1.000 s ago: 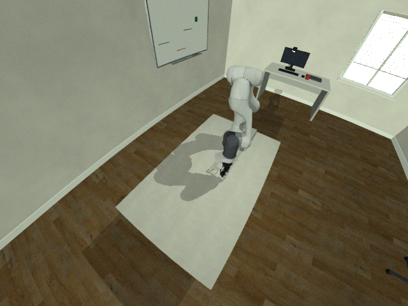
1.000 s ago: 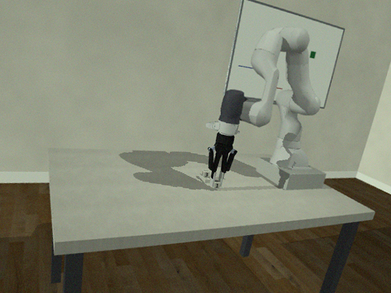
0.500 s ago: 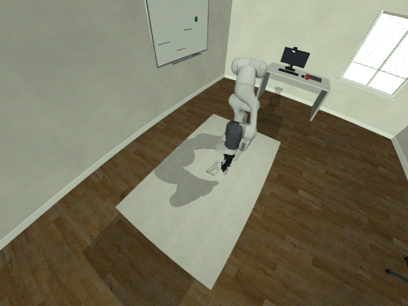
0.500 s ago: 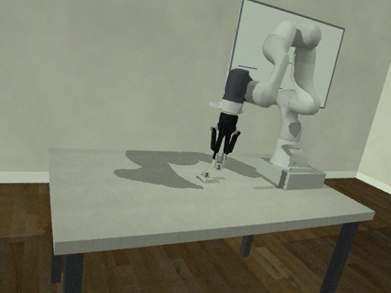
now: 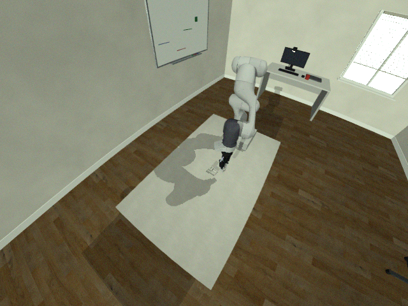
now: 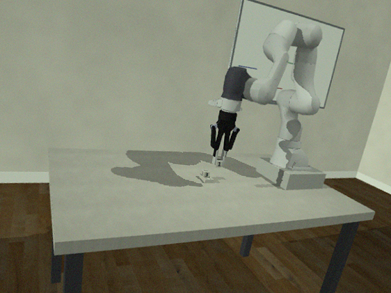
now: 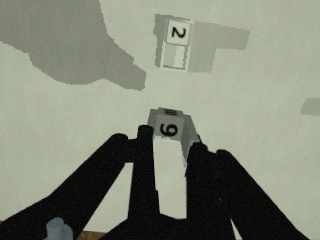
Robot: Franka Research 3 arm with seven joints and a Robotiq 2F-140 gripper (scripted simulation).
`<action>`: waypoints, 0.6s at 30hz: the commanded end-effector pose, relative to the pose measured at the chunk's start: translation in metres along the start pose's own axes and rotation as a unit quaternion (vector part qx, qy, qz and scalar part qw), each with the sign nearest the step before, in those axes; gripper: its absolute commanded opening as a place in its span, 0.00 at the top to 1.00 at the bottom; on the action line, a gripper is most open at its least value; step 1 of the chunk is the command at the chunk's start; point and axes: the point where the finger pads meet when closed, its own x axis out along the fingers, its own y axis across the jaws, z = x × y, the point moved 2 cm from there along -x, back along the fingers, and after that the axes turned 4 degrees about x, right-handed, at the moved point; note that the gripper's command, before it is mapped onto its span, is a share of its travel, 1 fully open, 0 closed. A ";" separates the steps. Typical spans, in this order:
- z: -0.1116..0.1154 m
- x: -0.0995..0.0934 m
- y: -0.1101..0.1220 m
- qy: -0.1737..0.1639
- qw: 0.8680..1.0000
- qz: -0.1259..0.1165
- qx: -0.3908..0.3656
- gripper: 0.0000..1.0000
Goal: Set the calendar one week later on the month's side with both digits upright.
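Observation:
My gripper (image 5: 222,167) (image 6: 219,161) (image 7: 168,123) is shut on a cube (image 6: 219,164) (image 7: 168,129) and holds it above the table. In the wrist view a 9, turned sideways, shows on its upper face; in the exterior view a small digit, apparently 1, shows on its side. The tray (image 6: 206,180) (image 7: 175,69) lies on the table, apart from the held cube. The other cube (image 6: 206,173) (image 7: 177,32) sits at one end of the tray, with a sideways 2 on top and a 3 on the side toward the exterior camera. The tray's other half is empty. The month's name is not readable.
The arm's base stands on the table (image 5: 230,210) (image 6: 181,211). Shadows of the arm fall beside the tray. A desk (image 5: 298,77) with a monitor (image 5: 294,57) stands behind the arm, away from the table. A whiteboard (image 5: 181,20) hangs on the wall.

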 end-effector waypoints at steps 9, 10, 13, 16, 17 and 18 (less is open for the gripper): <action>-0.071 -0.008 -0.007 -0.002 1.000 0.004 -0.024 0.84; -0.071 -0.008 -0.007 -0.002 1.000 0.004 -0.024 0.84; -0.071 -0.008 -0.007 -0.002 1.000 0.004 -0.024 0.84; -0.071 -0.008 -0.007 -0.002 1.000 0.004 -0.024 0.84; -0.071 -0.007 -0.007 -0.002 1.000 0.004 -0.024 0.84; -0.071 -0.007 -0.007 -0.002 1.000 0.004 -0.024 0.84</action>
